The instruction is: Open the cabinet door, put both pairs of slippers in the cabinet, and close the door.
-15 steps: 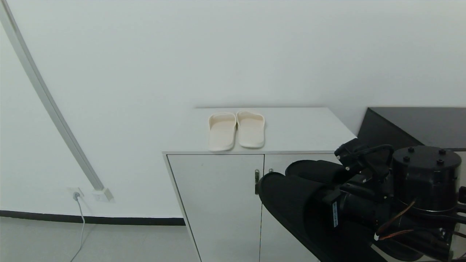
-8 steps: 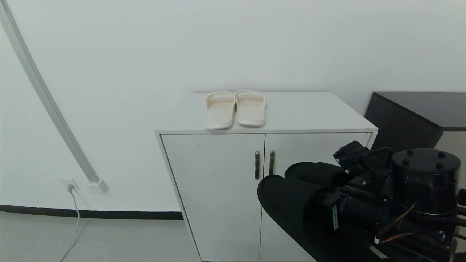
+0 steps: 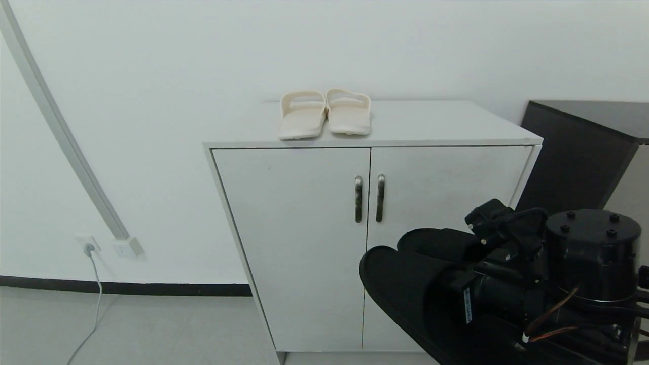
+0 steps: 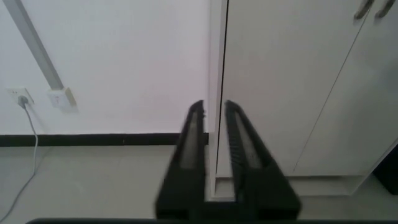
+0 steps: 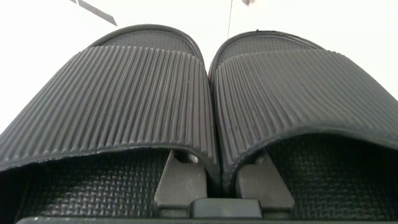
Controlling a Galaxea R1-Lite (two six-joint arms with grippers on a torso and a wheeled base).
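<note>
While clamping the pair of black ribbed rubber slippers (image 3: pixel 410 268) together between the right gripper (image 5: pixel 214 171) jaws, sits low in front of the white two-door cabinet (image 3: pixel 294 228), doors not yet opened. Has the left gripper (image 4: pixel 215 121) low by the cabinet's left edge, jaws slightly apart, empty. Has yet to fetch the pair of cream foam slippers (image 3: pixel 324 114) lying on top near the front edge. Likely to get struck by the right door swinging out; may drop a slipper if the pinch slips.
</note>
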